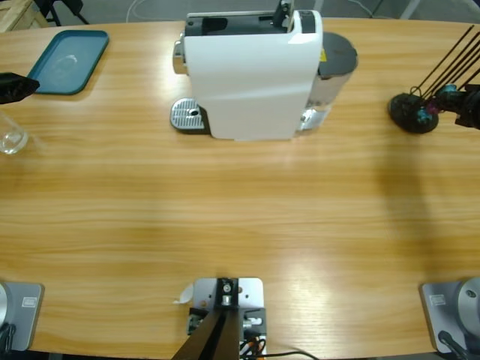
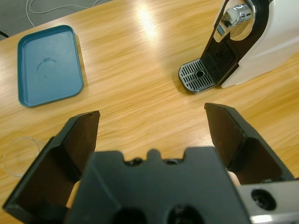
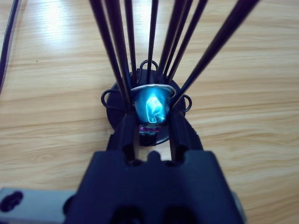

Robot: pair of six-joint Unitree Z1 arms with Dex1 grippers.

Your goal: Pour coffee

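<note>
Table (image 1: 240, 217) carries 1 white coffee machine (image 1: 251, 75), a teal tray (image 1: 69, 60), a black wire capsule rack (image 1: 412, 112) and a clear glass (image 1: 11, 139); no coffee is discernible. Left gripper (image 2: 152, 121) gapes wide, holding nothing. Right gripper (image 3: 150, 126) pinches a blue capsule (image 3: 152, 107) at the rack.

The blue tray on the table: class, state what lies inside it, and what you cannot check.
The blue tray holds no objects; only a faint curved mark shows on its floor. The clear glass stands outside it on the table. What is under the tray is hidden.
</note>
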